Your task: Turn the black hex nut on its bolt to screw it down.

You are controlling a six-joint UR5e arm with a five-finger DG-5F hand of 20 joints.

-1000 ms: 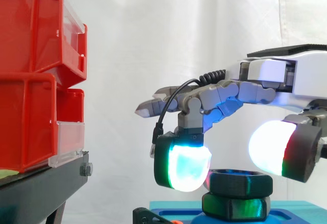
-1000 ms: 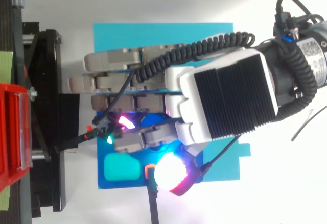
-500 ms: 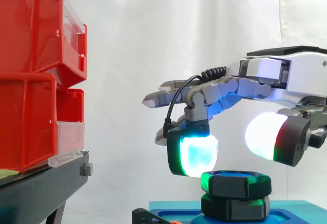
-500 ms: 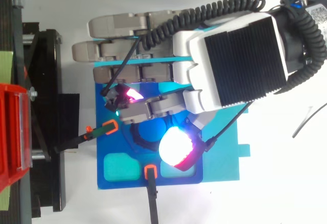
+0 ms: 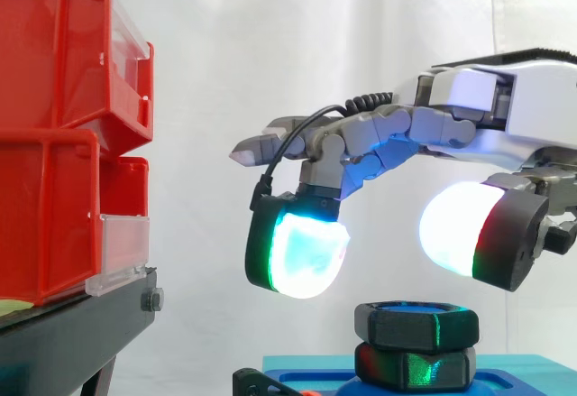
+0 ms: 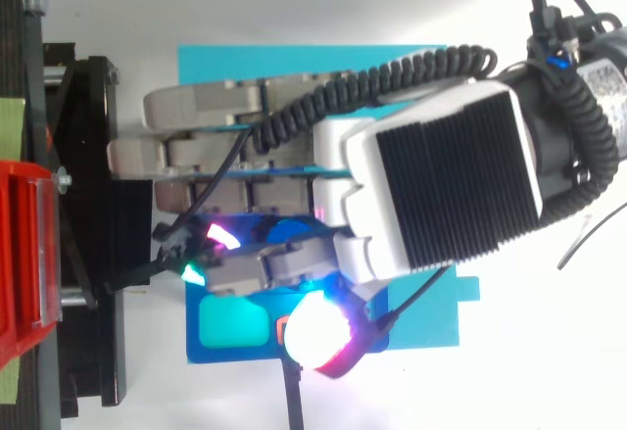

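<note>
- Side view is showing the hand [image 5: 401, 139] hovering above the black nut [image 5: 416, 322]. One bent finger's glowing pad [image 5: 297, 256] and the thumb pad [image 5: 455, 238] are hanging spread wide to either side, gripping nothing.
- The nut is sitting on its bolt just over a second black hex piece [image 5: 415, 366], on the blue plate [image 6: 294, 66] (the thread is hidden, so how far it can go down is anyone's guess).
- I'm reading that wide spread as a bite being lined up, since the pads need opposite flats to twist.
- Other fingers are lying straight, probably to keep clear.
- Red bins [image 5: 54, 143] are standing well apart, on the left.
</note>
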